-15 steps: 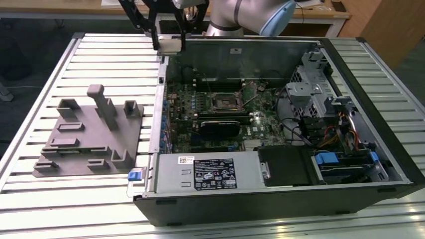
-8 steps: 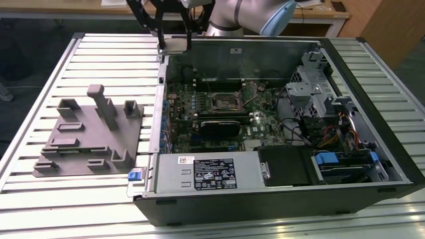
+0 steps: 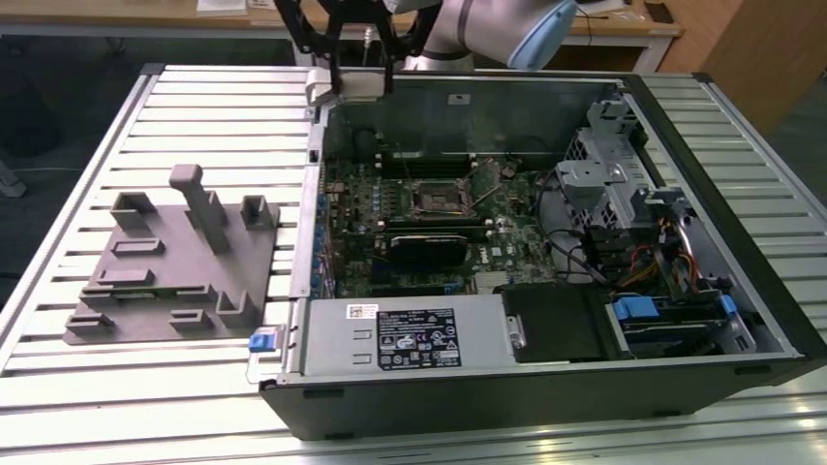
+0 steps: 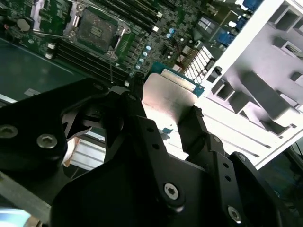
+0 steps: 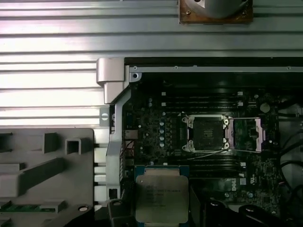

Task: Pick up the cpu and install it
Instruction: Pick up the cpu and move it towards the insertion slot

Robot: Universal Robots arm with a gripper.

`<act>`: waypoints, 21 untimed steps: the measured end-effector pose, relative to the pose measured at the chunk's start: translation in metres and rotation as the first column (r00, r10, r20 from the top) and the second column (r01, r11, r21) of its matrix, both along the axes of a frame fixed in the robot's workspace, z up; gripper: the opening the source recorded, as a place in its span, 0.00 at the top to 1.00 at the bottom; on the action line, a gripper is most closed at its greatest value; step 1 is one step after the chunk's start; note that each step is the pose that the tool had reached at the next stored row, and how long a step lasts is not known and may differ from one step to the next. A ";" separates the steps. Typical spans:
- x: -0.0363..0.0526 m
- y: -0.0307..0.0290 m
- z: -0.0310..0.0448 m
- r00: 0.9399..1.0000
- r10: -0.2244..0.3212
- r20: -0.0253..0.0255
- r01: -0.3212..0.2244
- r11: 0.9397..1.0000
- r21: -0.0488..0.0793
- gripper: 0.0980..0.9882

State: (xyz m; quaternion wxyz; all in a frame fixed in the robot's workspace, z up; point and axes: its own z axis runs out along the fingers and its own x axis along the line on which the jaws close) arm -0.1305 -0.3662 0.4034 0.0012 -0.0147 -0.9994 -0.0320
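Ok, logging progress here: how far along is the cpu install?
Pickup looks done: the claw grips the flat square silvery-topped cpu, held above the open black computer case. Not yet done: seating it; the square metal-framed socket on the green motherboard lies open and empty.

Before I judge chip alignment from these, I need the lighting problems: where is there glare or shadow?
Second wrist view: the grey fixture is washed out almost white, the metal top of the cpu glares, the claw gripping it is nearly black. First wrist view: even light, though the socket is dark inside. Exterior view: the computer case shades the far edge of the motherboard.
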 end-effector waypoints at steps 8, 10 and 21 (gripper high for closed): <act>0.0247 0.0113 -0.0025 1.000 0.000 0.000 0.000 1.000 0.000 0.50; 0.0308 0.0140 -0.0030 1.000 0.000 0.000 0.000 1.000 0.000 0.50; 0.0658 0.0246 -0.0058 1.000 0.000 0.001 0.000 1.000 0.000 0.50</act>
